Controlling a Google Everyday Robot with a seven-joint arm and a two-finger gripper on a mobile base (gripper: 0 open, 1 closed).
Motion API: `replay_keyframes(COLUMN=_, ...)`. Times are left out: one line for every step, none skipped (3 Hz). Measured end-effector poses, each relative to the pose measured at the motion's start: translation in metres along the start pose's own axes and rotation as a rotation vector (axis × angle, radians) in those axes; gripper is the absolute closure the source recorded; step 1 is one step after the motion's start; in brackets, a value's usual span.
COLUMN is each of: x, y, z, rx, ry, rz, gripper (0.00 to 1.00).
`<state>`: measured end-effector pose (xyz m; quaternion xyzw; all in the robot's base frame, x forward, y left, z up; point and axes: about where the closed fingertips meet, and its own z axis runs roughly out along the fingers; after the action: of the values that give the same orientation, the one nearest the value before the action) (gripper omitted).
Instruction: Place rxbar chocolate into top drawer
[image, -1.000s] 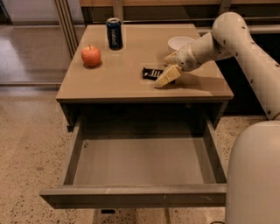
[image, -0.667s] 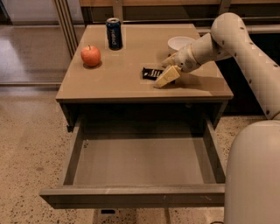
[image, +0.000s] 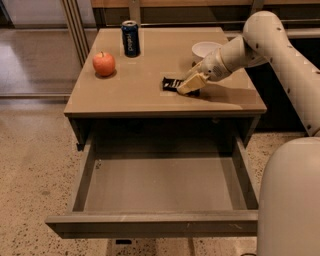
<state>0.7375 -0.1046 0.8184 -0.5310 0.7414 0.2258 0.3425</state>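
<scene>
The rxbar chocolate (image: 171, 83), a flat black bar, lies on the tabletop right of centre. My gripper (image: 190, 84) comes in from the right on the white arm and sits over the bar's right end, its yellowish fingers (image: 192, 83) covering part of the bar. The top drawer (image: 165, 187) is pulled wide open below the tabletop, with a grey floor and nothing in it.
A red apple (image: 104, 63) sits at the table's left. A dark blue can (image: 130, 38) stands at the back. A white bowl (image: 206, 49) sits at the back right, just behind my arm. My white base (image: 290, 200) fills the lower right.
</scene>
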Motion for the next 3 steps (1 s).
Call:
replay_keyframes(x=-0.005, y=0.002, z=-0.008, rx=0.004, ry=0.008, rz=0.002, gripper=1.00)
replay_keyframes(x=-0.005, y=0.003, z=-0.008, rx=0.004, ry=0.008, rz=0.001, gripper=1.00)
replay_keyframes(x=-0.009, y=0.014, z=-0.008, rx=-0.006, ry=0.015, rz=-0.051, gripper=1.00)
